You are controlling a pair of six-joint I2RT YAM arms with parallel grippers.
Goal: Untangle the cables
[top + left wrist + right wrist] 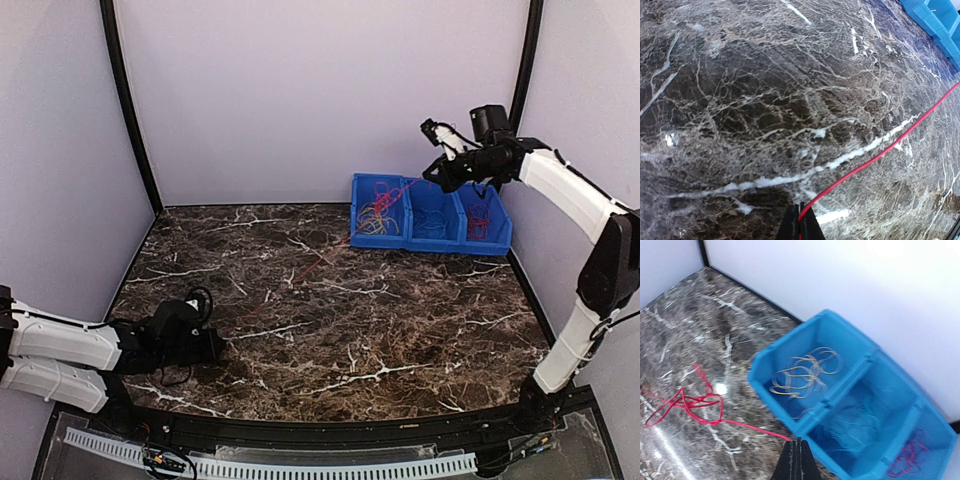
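Left wrist view shows the left gripper closed tight on a red cable, which stretches over the tabletop toward the blue bin. The right gripper, raised near the bin, is likewise clamped on this cable, beyond loose red loops. Yellow cables lie in the bin's end compartment.
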